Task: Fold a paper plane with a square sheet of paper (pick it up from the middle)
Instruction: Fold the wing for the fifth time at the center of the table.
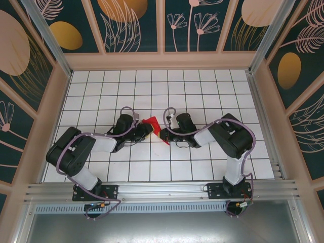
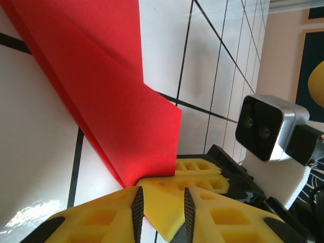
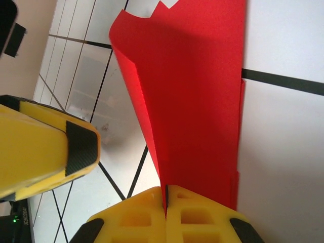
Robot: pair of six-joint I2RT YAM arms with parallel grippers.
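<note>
right gripper [image 3: 165, 201] is clamped tight on one end of the folded red paper [image 3: 192, 101], left gripper [image 2: 162, 196] sits partly open right beside it gripping nothing, all around the middle of the white grid table [image 1: 202, 86]

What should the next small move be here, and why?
Probably close the left gripper onto the folded red paper: its fingers stand apart near the paper's held end, while the right gripper is shut on that narrow end.

No writing, number or brand can be read anywhere. The red paper [image 1: 151, 123] is plain — the wall panels [image 1: 126, 20] carry only painted plants
</note>
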